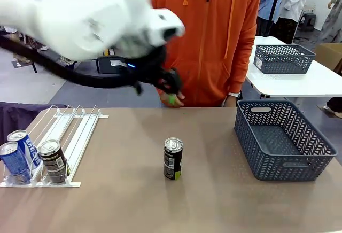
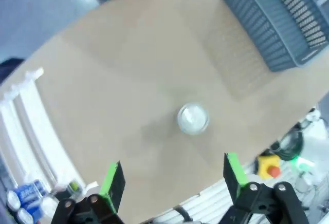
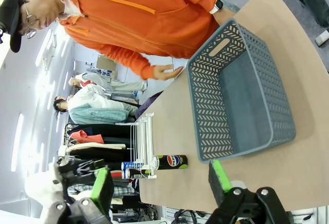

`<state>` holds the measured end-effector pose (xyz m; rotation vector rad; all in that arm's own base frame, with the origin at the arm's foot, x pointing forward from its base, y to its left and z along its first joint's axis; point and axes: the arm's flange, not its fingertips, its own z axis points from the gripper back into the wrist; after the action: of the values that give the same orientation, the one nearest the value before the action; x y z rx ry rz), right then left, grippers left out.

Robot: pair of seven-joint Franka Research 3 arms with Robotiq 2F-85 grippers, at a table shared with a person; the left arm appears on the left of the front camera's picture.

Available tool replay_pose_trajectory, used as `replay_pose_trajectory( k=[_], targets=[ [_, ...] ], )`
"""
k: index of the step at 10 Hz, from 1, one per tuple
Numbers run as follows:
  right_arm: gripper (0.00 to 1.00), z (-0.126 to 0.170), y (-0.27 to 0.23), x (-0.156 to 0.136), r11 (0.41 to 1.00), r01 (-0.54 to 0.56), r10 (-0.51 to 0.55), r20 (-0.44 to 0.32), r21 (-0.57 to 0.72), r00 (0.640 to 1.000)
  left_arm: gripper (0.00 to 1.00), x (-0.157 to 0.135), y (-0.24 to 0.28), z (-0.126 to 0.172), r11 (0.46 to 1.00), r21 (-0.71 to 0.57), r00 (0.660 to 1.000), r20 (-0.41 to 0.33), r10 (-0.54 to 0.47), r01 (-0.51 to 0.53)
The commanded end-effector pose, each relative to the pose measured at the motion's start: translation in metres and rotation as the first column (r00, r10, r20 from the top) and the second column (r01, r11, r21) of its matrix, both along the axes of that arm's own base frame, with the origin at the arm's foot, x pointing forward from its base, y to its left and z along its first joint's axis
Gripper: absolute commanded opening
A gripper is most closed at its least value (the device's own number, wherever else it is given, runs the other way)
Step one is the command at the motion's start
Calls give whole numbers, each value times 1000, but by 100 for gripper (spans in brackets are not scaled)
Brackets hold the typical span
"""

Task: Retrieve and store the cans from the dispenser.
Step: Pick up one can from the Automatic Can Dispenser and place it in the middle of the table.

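A dark can [image 1: 172,158] is standing alone mid-tabletop [image 1: 224,203], with open room all round. Three more cans [image 1: 53,161] are sitting in the dispenser [image 1: 84,132] at the front left corner, and the basket [image 1: 283,139] is by the right edge. The left gripper [image 2: 172,171] is hanging above the dark can, jaws spread wide and empty. The right gripper [image 3: 160,179] is gaping empty too.

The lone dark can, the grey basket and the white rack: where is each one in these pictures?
lone dark can [image 1: 172,161], front view, on its side wall.
grey basket [image 1: 288,170], front view, on its near lattice wall.
white rack [image 1: 80,137], front view, on a bare rail.
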<state>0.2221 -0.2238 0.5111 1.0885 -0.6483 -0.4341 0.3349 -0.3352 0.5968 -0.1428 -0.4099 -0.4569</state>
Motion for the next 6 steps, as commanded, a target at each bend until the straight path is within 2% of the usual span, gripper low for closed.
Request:
replay_pose_trajectory(
  k=[1,2,3,4,5,6],
  targets=[
    [100,1,0,2,1000,-2,2,43,9,999,100,-13,127,18,987,-148,992,-117,43,-60],
    [100,1,0,2,1000,-2,2,43,9,999,100,-18,183,26,961,-262,981,-190,39,-89],
    [100,1,0,2,1000,-2,2,43,9,999,100,-25,239,28,925,-333,968,-223,113,-185],
    [100,1,0,2,1000,-2,2,43,9,999,100,-34,295,26,871,-456,957,-284,53,-184],
    [100,1,0,2,1000,-2,2,43,9,999,100,-37,353,16,764,-623,948,-314,-46,-170],
    [100,1,0,2,1000,-2,2,43,9,999,100,-41,395,3,677,-717,936,-330,-123,-164]
  ],
)
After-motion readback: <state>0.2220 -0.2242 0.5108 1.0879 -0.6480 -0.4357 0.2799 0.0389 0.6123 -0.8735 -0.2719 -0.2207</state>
